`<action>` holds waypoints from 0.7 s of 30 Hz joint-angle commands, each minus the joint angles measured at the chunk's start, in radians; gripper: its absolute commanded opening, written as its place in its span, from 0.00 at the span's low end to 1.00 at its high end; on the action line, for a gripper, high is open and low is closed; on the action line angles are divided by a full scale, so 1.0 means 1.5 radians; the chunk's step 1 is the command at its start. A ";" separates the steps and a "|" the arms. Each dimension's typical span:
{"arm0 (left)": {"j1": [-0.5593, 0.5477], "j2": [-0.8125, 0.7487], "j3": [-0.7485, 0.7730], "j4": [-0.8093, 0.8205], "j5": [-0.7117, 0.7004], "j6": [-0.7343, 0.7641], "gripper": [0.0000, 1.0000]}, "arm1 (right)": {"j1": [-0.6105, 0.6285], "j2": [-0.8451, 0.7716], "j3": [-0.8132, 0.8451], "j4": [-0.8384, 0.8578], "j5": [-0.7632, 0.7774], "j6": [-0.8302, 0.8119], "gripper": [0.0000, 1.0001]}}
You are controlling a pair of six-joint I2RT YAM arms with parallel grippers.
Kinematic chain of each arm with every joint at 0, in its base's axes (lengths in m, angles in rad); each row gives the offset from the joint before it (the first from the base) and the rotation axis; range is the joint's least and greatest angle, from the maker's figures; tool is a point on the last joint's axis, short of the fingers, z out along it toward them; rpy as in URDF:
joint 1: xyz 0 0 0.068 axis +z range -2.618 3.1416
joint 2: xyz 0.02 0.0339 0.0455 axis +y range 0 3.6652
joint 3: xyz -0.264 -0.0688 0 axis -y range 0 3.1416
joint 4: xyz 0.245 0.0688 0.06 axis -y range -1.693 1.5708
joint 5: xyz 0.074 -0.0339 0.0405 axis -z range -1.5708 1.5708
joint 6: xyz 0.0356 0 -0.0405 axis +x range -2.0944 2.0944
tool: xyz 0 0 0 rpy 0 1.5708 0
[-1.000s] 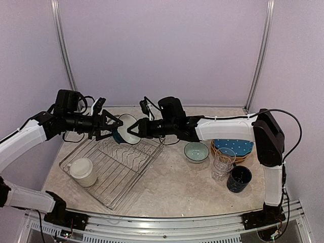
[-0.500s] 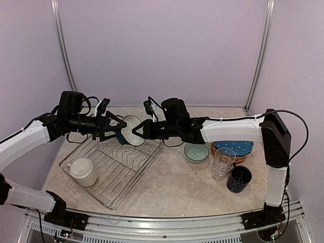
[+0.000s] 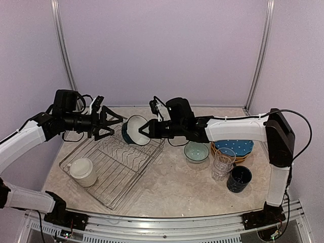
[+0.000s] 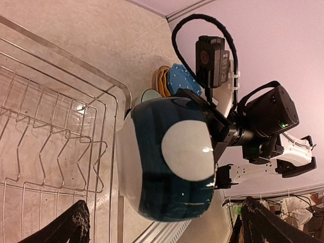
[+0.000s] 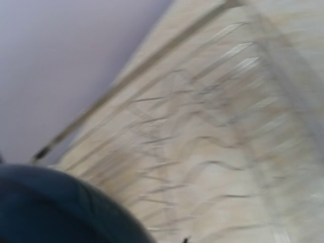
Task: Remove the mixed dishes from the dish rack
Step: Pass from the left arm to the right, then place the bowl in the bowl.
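Teal bowl, white inside; silver rack

We saw a beige marbled table. On its left side lay the wire dish rack. To the right stood a small teal bowl, a stack of dotted plates, clear glasses just beside the stack, and a navy mug nearer the front edge.

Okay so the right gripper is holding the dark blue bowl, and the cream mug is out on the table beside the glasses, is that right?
Not quite. The cream mug sits inside the dish rack, at its near left end, not out beside the glasses; the top view shows it. The rest is right: the right gripper is holding the dark blue bowl.
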 commanded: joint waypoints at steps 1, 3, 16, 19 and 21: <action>0.016 -0.036 0.047 -0.075 -0.089 0.032 0.99 | -0.029 -0.089 -0.021 -0.059 0.072 -0.052 0.00; 0.017 -0.047 0.049 -0.094 -0.128 0.040 0.99 | -0.037 -0.115 -0.031 -0.114 0.101 -0.076 0.00; 0.020 -0.069 0.081 -0.168 -0.226 0.066 0.99 | -0.152 -0.228 -0.071 -0.608 0.267 -0.215 0.00; 0.019 -0.056 0.087 -0.183 -0.232 0.060 0.99 | -0.196 -0.225 -0.083 -0.589 0.217 -0.243 0.00; 0.019 -0.051 0.090 -0.192 -0.231 0.052 0.99 | -0.215 -0.207 -0.076 -0.577 0.193 -0.263 0.00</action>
